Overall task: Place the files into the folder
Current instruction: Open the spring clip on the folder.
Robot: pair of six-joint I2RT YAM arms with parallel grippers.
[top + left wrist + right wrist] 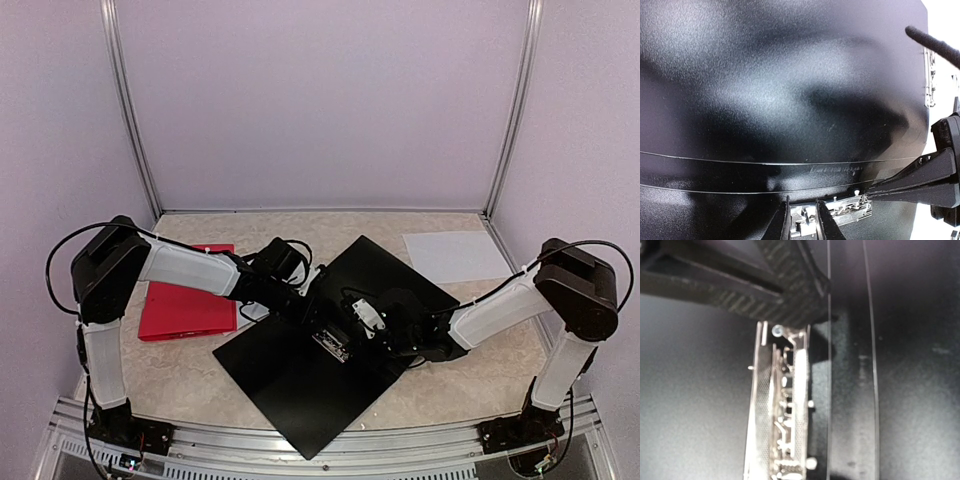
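The black folder (290, 390) (765, 75) (910, 365) lies open mid-table, its metal clip (330, 344) (850, 210) (782, 415) along the spine. My left gripper (312, 325) (807, 222) (795, 320) reaches in from the left, its fingers closed narrowly round one end of the clip. Coming from the right, my right gripper (352, 338) (875, 192) is shut, its pointed tip resting at the clip's other end. Its own fingers do not show in the right wrist view. One file, a white sheet (455, 255), lies at the back right. Another white sheet's corner (255, 312) peeks out under the left arm.
A red folder (190, 295) lies closed at the left, beside the left arm. White walls and metal posts enclose the table on three sides. The black folder's near corner reaches the table's front rail (400, 445).
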